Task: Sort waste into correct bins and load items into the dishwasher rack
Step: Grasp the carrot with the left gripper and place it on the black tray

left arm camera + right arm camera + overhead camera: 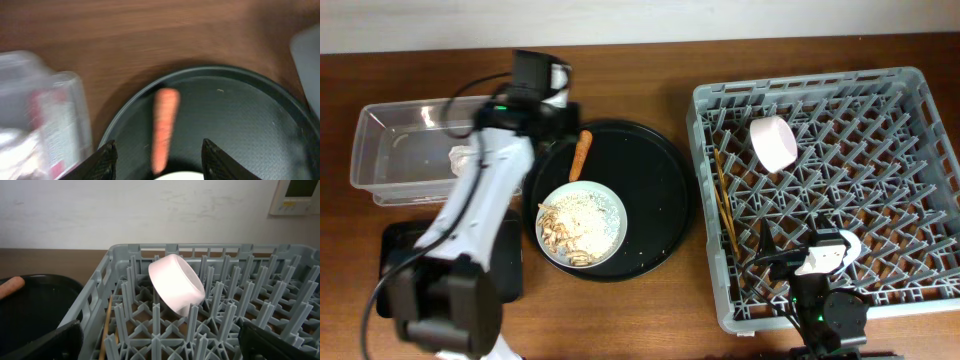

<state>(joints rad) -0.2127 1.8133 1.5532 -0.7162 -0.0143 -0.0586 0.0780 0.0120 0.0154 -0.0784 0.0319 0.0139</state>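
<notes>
The orange-brown stick of food [581, 155] lies at the back left of the round black tray [660, 170]. My left gripper [558, 118] hovers open over it. In the left wrist view the stick [165, 125] sits between and just ahead of the open fingers [160, 162], untouched. The pale plate [582, 225] holds rice and brownish scraps. The clear tub [390, 150] holds the white napkin [465, 155] and the red packet [47, 120]. The grey rack [920, 150] holds the tilted white bowl [773, 142] and the chopsticks [725, 205]. My right gripper [160, 345] is open and empty over the rack's front. The light-blue cup is out of view.
The shallow black rectangular tray [395, 250] lies at the front left, partly under my left arm. The plate's rim [175, 176] shows just below the left fingers. The round tray's edge [40, 287] lies left of the rack wall. A wall is behind the table.
</notes>
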